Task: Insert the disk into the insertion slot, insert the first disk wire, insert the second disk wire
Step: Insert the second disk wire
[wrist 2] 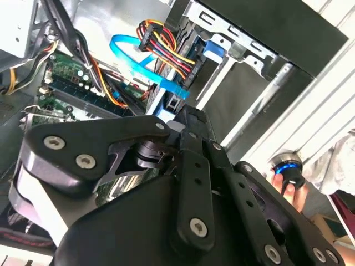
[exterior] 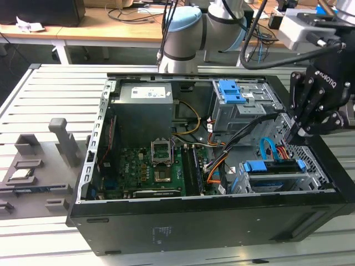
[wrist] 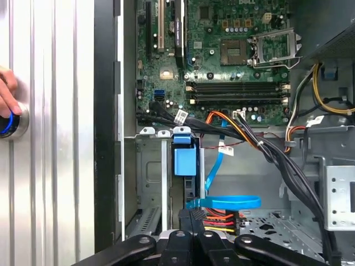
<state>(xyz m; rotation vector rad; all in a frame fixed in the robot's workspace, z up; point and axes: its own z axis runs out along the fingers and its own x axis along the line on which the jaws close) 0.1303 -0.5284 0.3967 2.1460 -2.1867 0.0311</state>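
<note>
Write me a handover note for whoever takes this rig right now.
Pincer: low inside the case, at the disk's rear edge beside the plugs.
Disk: sits in the insertion slot; that step looks done.
First disk wire and second disk wire: both run to the disk's rear under the pincer.
Left: I cannot tell whether either plug is seated.

Pale slatted metal worktable (exterior: 50,91) in bright even light; behind it wooden desks (exterior: 83,30) strewn with cables (exterior: 130,12)
</note>
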